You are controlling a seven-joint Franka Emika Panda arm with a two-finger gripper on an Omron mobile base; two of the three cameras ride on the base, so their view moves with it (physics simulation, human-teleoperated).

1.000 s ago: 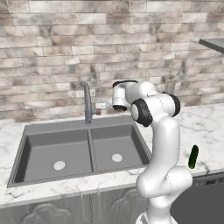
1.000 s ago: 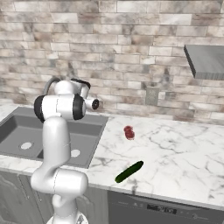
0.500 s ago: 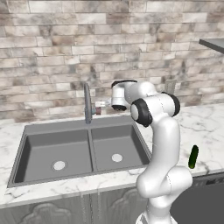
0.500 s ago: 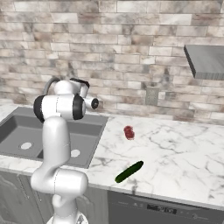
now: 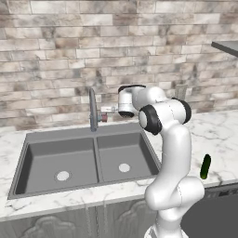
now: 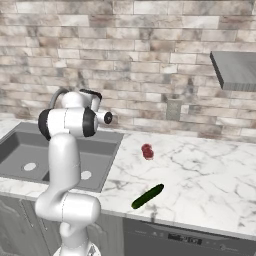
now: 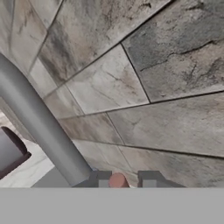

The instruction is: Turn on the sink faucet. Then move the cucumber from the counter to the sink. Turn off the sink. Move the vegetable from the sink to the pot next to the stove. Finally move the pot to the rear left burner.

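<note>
The gripper (image 5: 108,110), its jaws narrow around the small lever (image 7: 117,180) beside the faucet (image 5: 92,109), may slip off it without turning it, while the cucumber (image 6: 148,196) lies on the counter (image 6: 210,170).

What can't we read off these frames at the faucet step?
- Sink faucet lever: too small in the left base view; the arm blocks it in the right base view.
- Whether water runs: no stream can be made out.
- Gripper contact: the fingertips show only small near the hand view's bottom edge; a small reddish tip sits between them.
- Red item on the counter: too small to identify.
</note>
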